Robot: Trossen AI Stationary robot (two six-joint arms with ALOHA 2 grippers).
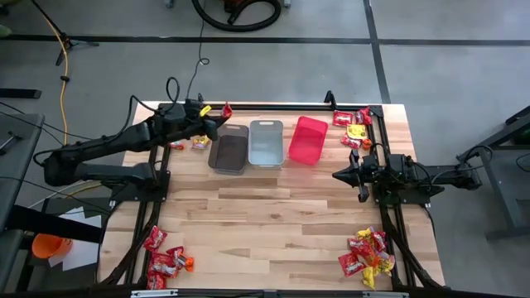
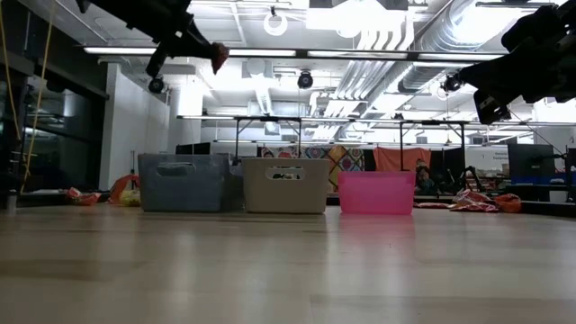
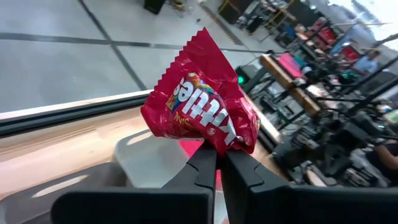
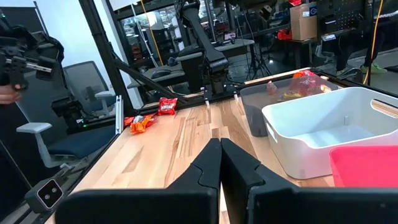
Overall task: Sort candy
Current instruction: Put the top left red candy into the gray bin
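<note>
Left gripper [image 3: 221, 152] pinched shut on a red candy packet [image 3: 199, 96], held above the brown bin [image 1: 229, 152]. Packet looks light, crinkly, slippery; the crimped edge grips best. Right gripper [image 1: 341, 175] closed, empty, beside the pink bin [image 1: 307, 139].

Floor [image 1: 273, 58]: grey concrete, crossed by dark seam lines; it surrounds the table on all sides.
Table [image 1: 273, 215]: light wooden planks, edged by a dark frame.
Cables: a yellow cable [image 1: 60, 74] hangs off the table's left side and a black cable [image 1: 199, 50] lies on the floor beyond the table's far edge.
Ceiling [image 2: 360, 54]: exposed white ducts and pipes, with long strip lights [image 2: 297, 54].
Office chair [image 4: 68, 124]: grey, standing off the table's side.
Far room [image 2: 297, 135]: dark-framed tables and workbenches, with a patterned hanging [image 2: 346, 162] behind them.
Orange bucket [image 1: 48, 247]: on the floor near the table's near left corner, resting beside white paper.
</note>
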